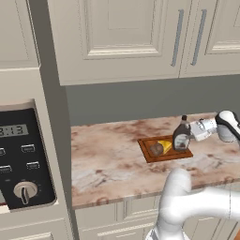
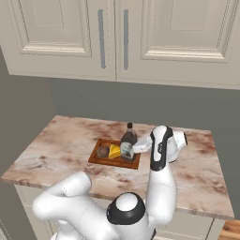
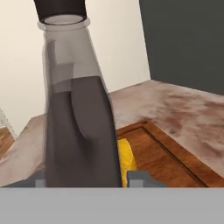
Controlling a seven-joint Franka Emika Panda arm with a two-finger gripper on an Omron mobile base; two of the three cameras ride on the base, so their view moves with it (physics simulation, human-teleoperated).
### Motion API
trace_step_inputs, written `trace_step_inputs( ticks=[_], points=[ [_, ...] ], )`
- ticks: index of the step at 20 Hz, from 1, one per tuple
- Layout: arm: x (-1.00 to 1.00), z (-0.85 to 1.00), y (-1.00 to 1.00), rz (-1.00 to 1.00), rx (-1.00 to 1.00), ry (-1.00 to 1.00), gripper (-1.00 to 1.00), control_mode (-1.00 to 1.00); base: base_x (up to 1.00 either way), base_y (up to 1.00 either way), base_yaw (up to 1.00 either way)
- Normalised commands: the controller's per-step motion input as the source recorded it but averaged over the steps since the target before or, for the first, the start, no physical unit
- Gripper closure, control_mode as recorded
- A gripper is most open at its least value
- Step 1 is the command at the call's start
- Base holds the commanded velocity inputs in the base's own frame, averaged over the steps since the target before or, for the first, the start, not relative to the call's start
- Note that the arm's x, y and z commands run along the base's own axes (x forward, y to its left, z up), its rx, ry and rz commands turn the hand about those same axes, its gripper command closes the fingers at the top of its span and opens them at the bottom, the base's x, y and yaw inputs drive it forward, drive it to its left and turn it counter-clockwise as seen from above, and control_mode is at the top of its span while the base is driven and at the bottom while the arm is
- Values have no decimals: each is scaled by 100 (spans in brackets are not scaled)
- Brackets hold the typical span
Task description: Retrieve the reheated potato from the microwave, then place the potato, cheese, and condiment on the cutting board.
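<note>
The condiment is a dark brown bottle with a black cap. It stands upright at the right end of the cutting board, and I cannot tell whether its base touches the wood. My gripper reaches in from the right and is shut on its body. On the board lie the brown potato and the yellow cheese, just left of the bottle. In the hand view the condiment is close up between my fingers, with the cheese and cutting board behind. The microwave panel is at the far left.
Marble counter runs left and right of the board, ending at a front edge above drawers. A grey backsplash and cream wall cabinets rise behind. A tall cabinet side separates the microwave from the counter.
</note>
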Motion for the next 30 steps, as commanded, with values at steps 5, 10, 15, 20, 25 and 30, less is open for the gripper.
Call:
trace_step_inputs(
  ticks=[5, 10, 15, 20, 25, 30],
  points=[
    [-3, -40, 3, -12, 0, -1, 100, -100, 0, 0, 0],
    [0, -34, 1, -8, 0, -1, 100, -100, 0, 0, 0],
    [-11, -32, 3, -5, 0, -6, 100, -100, 0, 0, 0],
    [-17, -35, 3, -3, 0, -5, -100, -100, 0, 0, 0],
    [1, -11, 2, -6, 0, -1, -100, -100, 0, 0, 0],
    [-4, -5, 0, -3, 0, -1, -100, -100, 0, 0, 0]
  ],
)
